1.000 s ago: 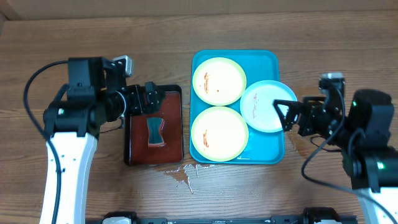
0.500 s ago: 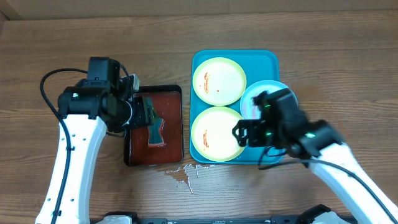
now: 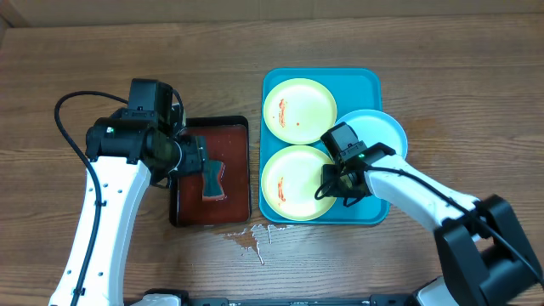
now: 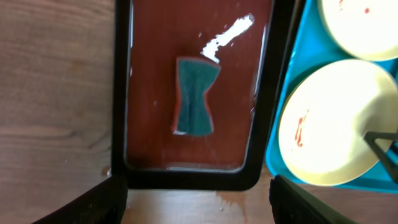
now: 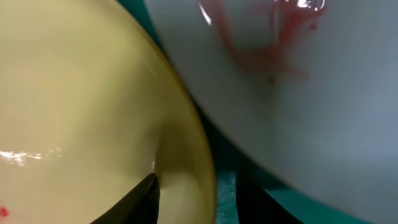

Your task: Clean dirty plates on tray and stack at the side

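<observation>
Right tool (image 3: 337,189) sits at the right edge of the lower yellow-green plate (image 3: 293,183), its jaws narrowly parted on either side of that plate's rim, not closed on it. Left tool (image 4: 198,190) hangs spread wide above the black tray (image 4: 121,93), over the teal sponge (image 4: 196,96). Near frame centre, the turquoise tray (image 3: 276,81) also carries the upper yellow-green plate (image 3: 297,110) and the blue-rimmed plate (image 3: 378,132), which overhangs the tray's right edge.
</observation>
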Tool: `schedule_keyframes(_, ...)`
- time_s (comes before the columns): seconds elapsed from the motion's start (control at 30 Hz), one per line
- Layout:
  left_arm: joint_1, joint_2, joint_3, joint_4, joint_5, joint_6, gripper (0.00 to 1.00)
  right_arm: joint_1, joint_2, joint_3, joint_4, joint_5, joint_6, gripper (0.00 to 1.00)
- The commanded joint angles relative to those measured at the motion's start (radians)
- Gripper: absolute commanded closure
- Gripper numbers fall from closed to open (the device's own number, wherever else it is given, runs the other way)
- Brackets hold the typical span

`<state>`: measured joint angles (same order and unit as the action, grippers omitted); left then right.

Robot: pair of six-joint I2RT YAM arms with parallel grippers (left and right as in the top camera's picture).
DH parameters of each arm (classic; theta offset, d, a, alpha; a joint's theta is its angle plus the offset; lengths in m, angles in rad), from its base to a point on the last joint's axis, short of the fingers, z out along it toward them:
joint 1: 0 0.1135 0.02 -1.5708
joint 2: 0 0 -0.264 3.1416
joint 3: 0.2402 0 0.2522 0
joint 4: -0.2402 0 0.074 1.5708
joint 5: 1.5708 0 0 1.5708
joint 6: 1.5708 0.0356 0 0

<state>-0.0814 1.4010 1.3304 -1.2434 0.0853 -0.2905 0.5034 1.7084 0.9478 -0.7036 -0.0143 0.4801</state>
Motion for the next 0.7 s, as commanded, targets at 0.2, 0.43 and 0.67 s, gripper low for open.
schedule_keyframes(0.2, -0.021, 0.057, -0.179, 0.172, 0.036, -0.076, 0.41, -0.065, 0.022, -0.006, 0.027, 0.009, -0.017, 0.93)
schedule_keyframes(0.43, -0.038, 0.208, -0.26, 0.281, 0.031, -0.08, 0.47, -0.065, 0.022, -0.006, 0.025, 0.009, -0.017, 0.94)
schedule_keyframes(0.67, -0.041, 0.348, -0.26, 0.377, 0.037, -0.072, 0.69, -0.065, 0.022, -0.006, 0.023, 0.01, -0.017, 0.95)
